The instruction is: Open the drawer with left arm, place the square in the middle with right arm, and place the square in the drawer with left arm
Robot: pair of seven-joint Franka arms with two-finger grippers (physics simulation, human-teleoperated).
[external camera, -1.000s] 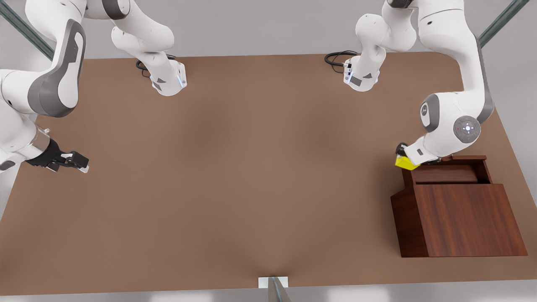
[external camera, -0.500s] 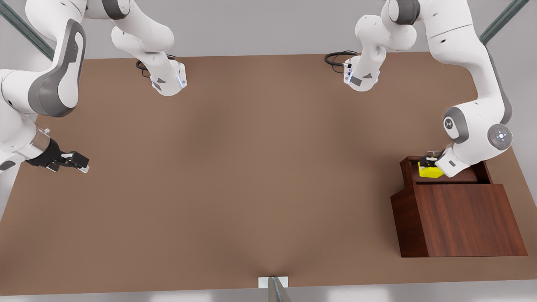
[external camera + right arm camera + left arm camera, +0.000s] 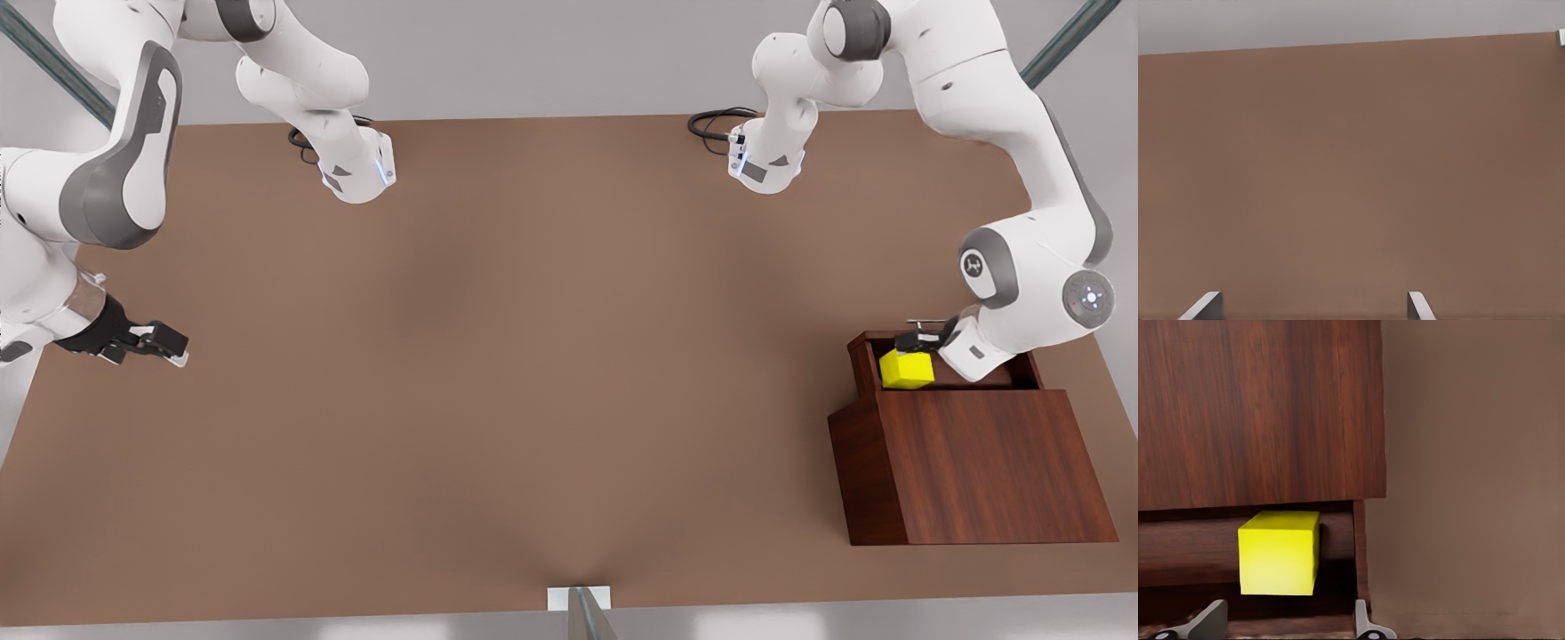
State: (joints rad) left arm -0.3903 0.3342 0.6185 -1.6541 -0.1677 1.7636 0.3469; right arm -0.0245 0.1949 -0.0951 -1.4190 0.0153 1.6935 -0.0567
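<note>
The yellow cube (image 3: 906, 370) sits in the open drawer (image 3: 944, 374) of the wood-grain cabinet (image 3: 978, 467); the left tool (image 3: 920, 335) hangs just above, fingers spread and empty. It looks light, rigid and smooth: take opposite flat faces. The right tool (image 3: 164, 345), open and empty, waits over the desk (image 3: 533, 356)

L jaws let go; square (image 3: 906, 370) now sits in drawer (image 3: 996, 378).

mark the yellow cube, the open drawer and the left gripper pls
yellow cube (image 3: 906, 370), front view, its top face.
open drawer (image 3: 862, 356), front view, its side wall.
left gripper (image 3: 917, 336), front view, between its open fingers, above the cube.
</note>
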